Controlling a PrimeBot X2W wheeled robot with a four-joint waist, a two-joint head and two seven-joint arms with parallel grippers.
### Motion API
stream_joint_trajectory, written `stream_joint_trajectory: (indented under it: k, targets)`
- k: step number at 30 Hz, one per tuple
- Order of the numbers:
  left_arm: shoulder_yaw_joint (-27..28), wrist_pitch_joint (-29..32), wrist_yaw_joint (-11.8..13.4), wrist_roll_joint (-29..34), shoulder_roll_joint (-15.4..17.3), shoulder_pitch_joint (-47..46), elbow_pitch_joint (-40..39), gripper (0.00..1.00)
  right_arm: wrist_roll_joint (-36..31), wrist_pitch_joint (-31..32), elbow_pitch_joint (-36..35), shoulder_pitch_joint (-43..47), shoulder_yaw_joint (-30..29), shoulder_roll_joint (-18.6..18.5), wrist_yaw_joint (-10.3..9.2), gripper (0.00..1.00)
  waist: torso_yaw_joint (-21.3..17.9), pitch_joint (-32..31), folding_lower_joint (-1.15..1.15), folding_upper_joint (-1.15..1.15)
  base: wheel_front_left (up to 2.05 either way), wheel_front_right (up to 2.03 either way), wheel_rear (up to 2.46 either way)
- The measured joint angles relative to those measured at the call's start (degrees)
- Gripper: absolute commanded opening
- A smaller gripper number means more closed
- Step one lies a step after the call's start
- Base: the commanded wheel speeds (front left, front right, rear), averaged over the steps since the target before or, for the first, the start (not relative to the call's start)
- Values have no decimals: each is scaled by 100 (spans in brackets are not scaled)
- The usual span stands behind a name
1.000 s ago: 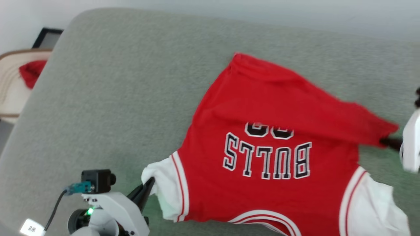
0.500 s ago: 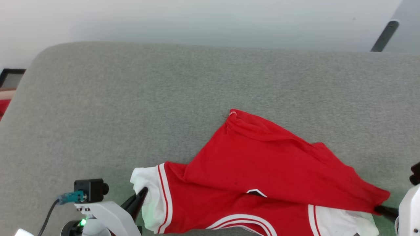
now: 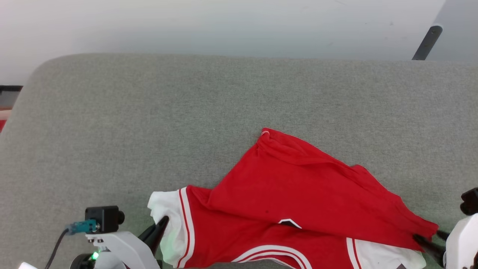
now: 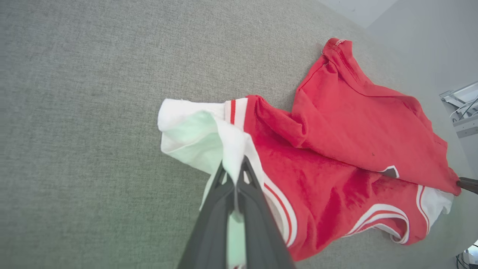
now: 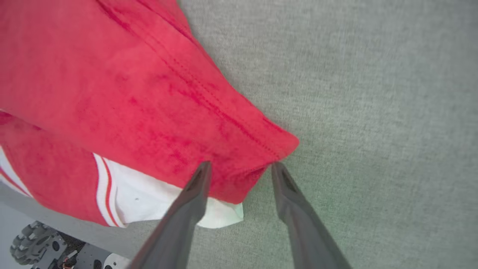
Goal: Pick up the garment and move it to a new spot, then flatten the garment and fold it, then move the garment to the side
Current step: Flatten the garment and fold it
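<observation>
Found garment (image 3: 298,194) lying half-folded on grey fabric surface (image 3: 149,112), near its front edge. Had L gripper (image 4: 235,164) clamped on white sleeve (image 4: 186,138); had R gripper (image 5: 239,166) spread wide astride red hem corner (image 5: 276,144), prob. not gripping.

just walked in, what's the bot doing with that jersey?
It is partway through folding the garment on the grey fabric surface. The left gripper is shut on the white sleeve. The right gripper is open, its fingers either side of the red hem corner at the other end. A red flap lies folded across the jersey's body, with only a sliver of the black print showing. The fold is rough and not yet flattened.
</observation>
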Motion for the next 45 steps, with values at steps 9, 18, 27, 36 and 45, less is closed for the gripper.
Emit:
stream_joint_trajectory:
  k: [9, 18, 27, 36, 45]
  targets:
    - [-7, -49, 34, -11, -10, 92, -36, 0, 1, 96, -765, -182, 144, -413, 0, 100, 122, -69, 0, 0, 0, 0, 0]
    - [-75, -24, 8, 23, -126, -10, -41, 0, 98, 242, -1071, -1265, 808, -564, 0, 100, 328, -25, 0, 0, 0, 0, 0]
    - [-255, 56, -158, 157, -425, -397, 119, 0, 266, 202, -48, -2858, 1930, -491, 0, 100, 690, 160, 0, 0, 0, 0, 0]
    - [-487, 110, -417, 326, -855, -833, 407, 0, 511, 311, 1223, -4067, 3147, -423, 0, 100, 1204, 385, 0, 0, 0, 0, 0]
    - [-662, 101, -714, 385, -1256, -1150, 813, 0, 759, 279, 2224, -4823, 4106, -405, 0, 100, 1691, 643, 0, 0, 0, 0, 0]
